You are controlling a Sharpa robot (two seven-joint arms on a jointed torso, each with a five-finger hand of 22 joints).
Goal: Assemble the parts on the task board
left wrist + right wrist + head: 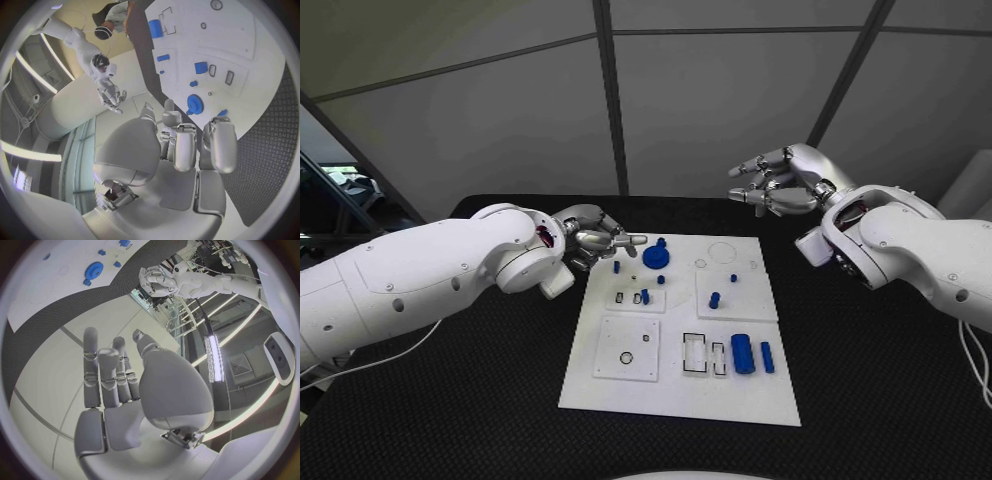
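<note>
The white task board (733, 400) lies in the middle of the black table. A blue gear (656, 257) sits near its far edge, short blue pegs (714, 299) stand mid-board, and a blue cylinder (743, 354) lies at the near right. My left hand (596, 240) hovers at the board's far left corner, fingers half bent and holding nothing. The left wrist view shows its fingers (219, 145) just short of the gear (195, 104). My right hand (783, 180) is raised beyond the board's far right corner, its fingers (106, 375) spread with nothing in them.
Raised white sub-plates (629, 347) with slots and holes cover the board's left and middle. Black table (473, 400) surrounds the board on all sides. Grey wall panels (718, 110) stand behind the table.
</note>
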